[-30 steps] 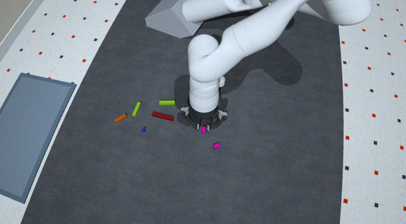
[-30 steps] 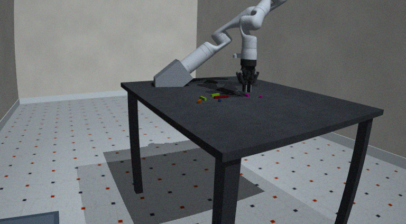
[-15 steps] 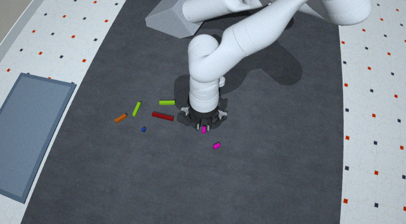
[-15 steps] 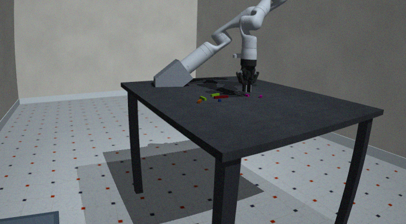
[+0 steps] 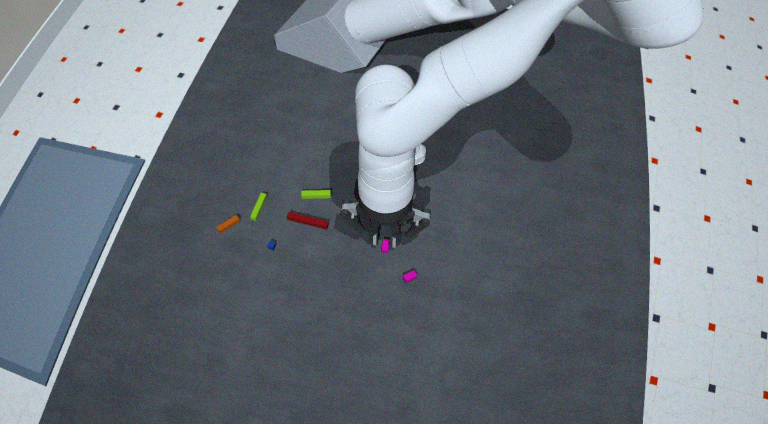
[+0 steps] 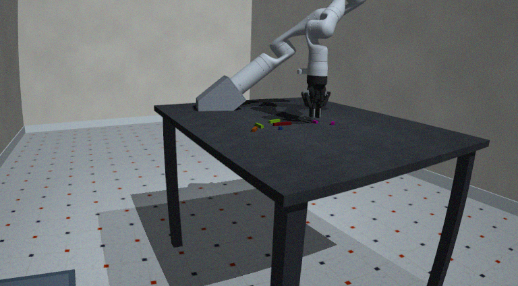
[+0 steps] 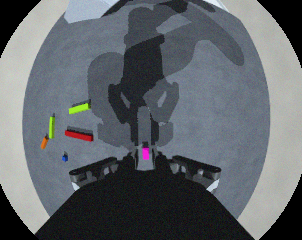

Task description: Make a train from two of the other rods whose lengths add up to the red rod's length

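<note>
The red rod (image 5: 307, 219) lies flat on the dark table, left of my gripper (image 5: 385, 240). One lime rod (image 5: 316, 193) (image 5: 258, 206), an orange rod (image 5: 228, 223) and a blue rod (image 5: 271, 244) lie further left; another lime rod lies just behind the red rod. One magenta rod (image 5: 385, 245) lies on the table right under my gripper, between the two fingertips with a small gap on each side. In the wrist view it shows centred between the fingers. A second magenta rod (image 5: 409, 275) lies apart to the front right. My gripper (image 6: 315, 115) points straight down, its fingers narrowly open, just above the table.
The arm's grey base block (image 5: 325, 28) stands at the back of the table. A blue-grey panel (image 5: 50, 249) lies on the floor to the left. The red rod's right end is close to my gripper's left side.
</note>
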`<state>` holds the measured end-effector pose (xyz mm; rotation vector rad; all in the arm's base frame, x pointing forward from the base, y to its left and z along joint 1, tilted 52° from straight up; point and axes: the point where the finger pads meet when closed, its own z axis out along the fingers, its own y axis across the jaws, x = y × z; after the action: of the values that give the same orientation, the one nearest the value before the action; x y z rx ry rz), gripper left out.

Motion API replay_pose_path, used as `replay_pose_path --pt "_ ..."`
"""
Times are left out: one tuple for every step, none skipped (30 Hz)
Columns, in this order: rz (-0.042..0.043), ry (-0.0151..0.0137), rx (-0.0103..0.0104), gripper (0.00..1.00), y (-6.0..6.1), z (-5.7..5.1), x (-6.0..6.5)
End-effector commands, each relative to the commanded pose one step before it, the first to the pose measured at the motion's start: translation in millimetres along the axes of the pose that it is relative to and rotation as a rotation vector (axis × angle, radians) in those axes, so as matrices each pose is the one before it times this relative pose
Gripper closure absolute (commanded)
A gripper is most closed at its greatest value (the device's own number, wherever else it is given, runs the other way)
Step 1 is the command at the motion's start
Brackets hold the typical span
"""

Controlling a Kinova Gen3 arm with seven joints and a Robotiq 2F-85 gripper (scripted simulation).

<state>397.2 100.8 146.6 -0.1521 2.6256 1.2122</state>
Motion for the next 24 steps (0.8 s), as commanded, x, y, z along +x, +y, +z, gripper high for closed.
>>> replay_pose_path --pt "-0.00207 -0.00425 0.00225 0.76 1.58 0.67 -1.33" --pt "-0.00001 -0.00001 0.0 0.76 0.0 0.0 -0.01" --pt "-0.00005 -0.00005 0.00002 0.76 0.01 -0.01 -0.06" --pt "-0.00011 -0.00012 0.00005 0.76 0.02 -0.02 -0.15" --pt "-0.00018 -0.0002 0.00009 0.76 0.04 -0.03 -0.25" --pt "-0.00025 -0.00028 0.00012 0.76 0.05 -0.04 -0.34" --pt "-0.0003 -0.00034 0.00014 0.76 0.06 -0.05 -0.42" --pt "-0.00024 -0.00028 0.00012 0.76 0.09 -0.04 -0.39" --pt "0.0 -0.00001 0.0 0.76 0.14 0.0 -0.2" --pt "0.0 -0.00001 0.0 0.76 0.13 0.0 -0.19" --pt "0.0 0.0 0.0 0.76 0.12 0.0 -0.17" --pt "0.0 0.0 0.0 0.76 0.1 0.0 -0.14" --pt "0.0 0.0 0.0 0.76 0.0 0.0 0.0" --pt "0.0 0.0 0.0 0.76 0.0 0.0 0.0" --pt "0.0 0.0 0.0 0.76 0.07 0.0 -0.1" --pt "0.0 0.0 0.0 0.76 0.04 0.0 -0.06" --pt "0.0 0.0 0.0 0.76 0.02 0.0 -0.03" --pt "0.0 0.0 0.0 0.76 0.0 0.0 0.0" --pt "0.0 0.0 0.0 0.76 0.0 0.0 0.0" --pt "0.0 0.0 0.0 0.76 0.0 0.0 0.0" --pt "0.0 0.0 0.0 0.76 0.0 0.0 0.0" --pt "0.0 0.0 0.0 0.76 0.0 0.0 0.0" --pt "0.0 0.0 0.0 0.76 0.0 0.0 0.0" --pt "0.0 0.0 0.0 0.76 0.0 0.0 0.0"
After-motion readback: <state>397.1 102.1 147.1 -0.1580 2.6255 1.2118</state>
